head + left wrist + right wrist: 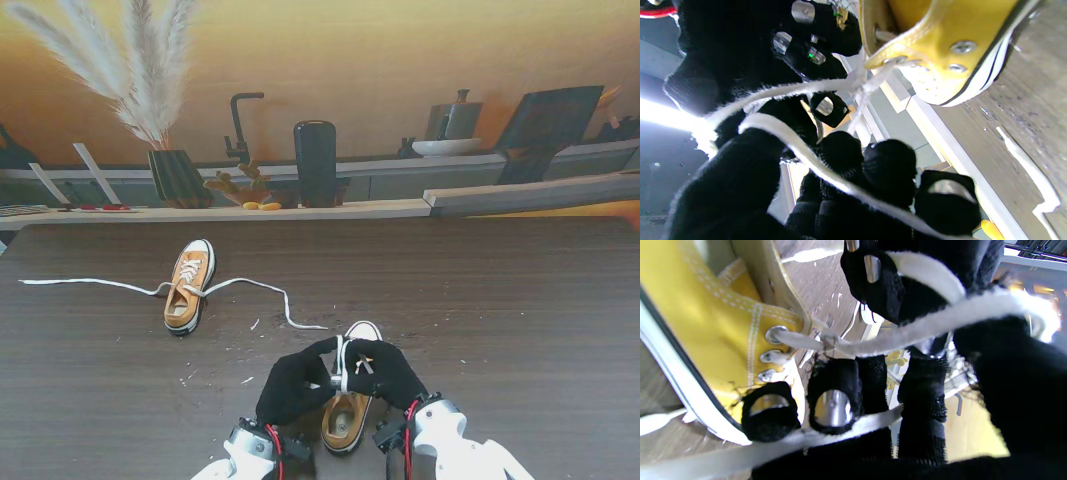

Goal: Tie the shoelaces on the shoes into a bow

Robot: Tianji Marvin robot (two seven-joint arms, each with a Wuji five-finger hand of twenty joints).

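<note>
Both black-gloved hands meet over the near yellow canvas sneaker (347, 415). The left hand (293, 387) and right hand (385, 372) each grip its white fabric shoelace (342, 362), taut between them. A second yellow sneaker (188, 287) lies well beyond the left hand, untied.

Fuzzy white cloth shoelace (907, 336) crosses the matt black knitted-fabric right hand (1007, 400), beside the yellow canvas shoe (706, 323) with shiny metal eyelets (773, 335).
</note>
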